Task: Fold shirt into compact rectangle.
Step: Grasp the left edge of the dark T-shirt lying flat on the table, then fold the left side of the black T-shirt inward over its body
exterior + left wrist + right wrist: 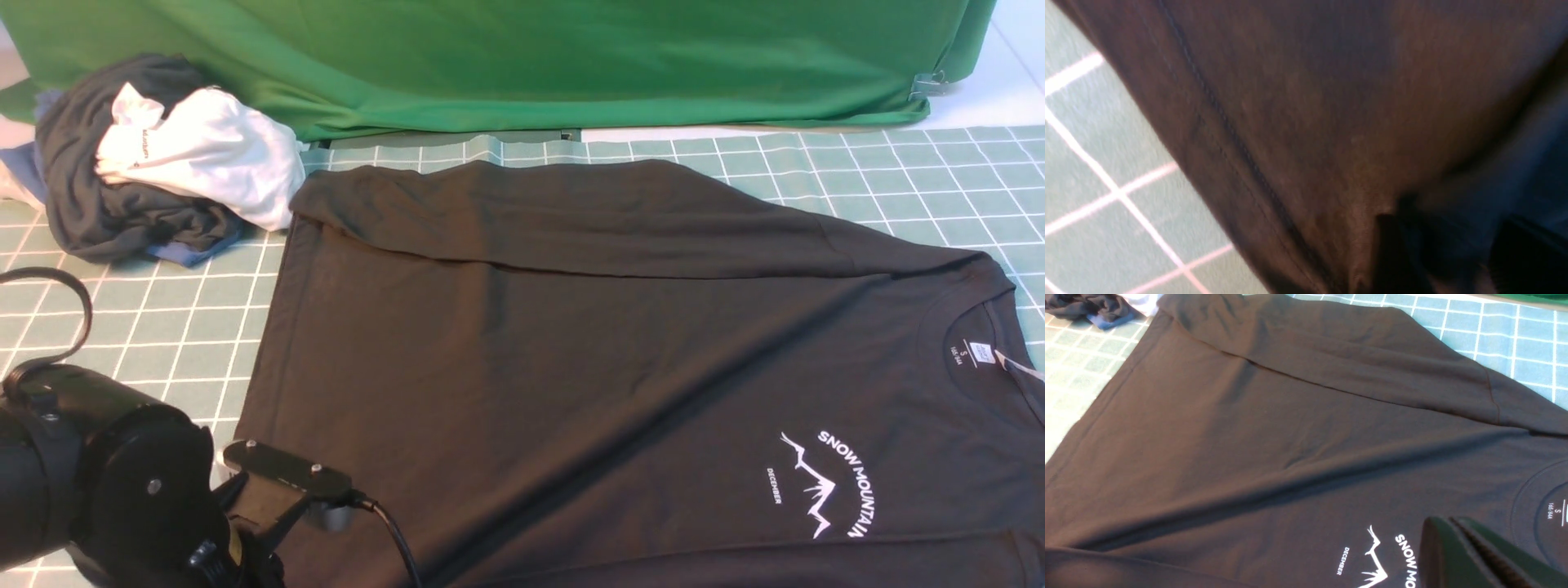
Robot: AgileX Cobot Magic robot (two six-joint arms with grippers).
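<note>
A green backdrop cloth [522, 57] hangs well beyond both sets of fingers. A soft mat [857, 175], pale green with a white grid, covers the table under them. The black cotton T-shirt [571, 343] lies on it, print side up. Its far side is folded over in a long flap, and shallow creases cross its body.

The right gripper [1447, 524] hovers over the chest with its dark ribbed fingers pressed together and nothing visible between them. The SNOW MOUNTAIN print [1392, 559] is just beside its tips, and the white neck label [976, 353] is near.

The left gripper [1447, 232] is at the stitched hem. Its fingers [1396, 261] are blurred against bunched cloth, so I cannot tell whether they grip.

Well away from the fingers, a dark grey and blue bundle [106, 212] holds a crumpled white garment [212, 155].
</note>
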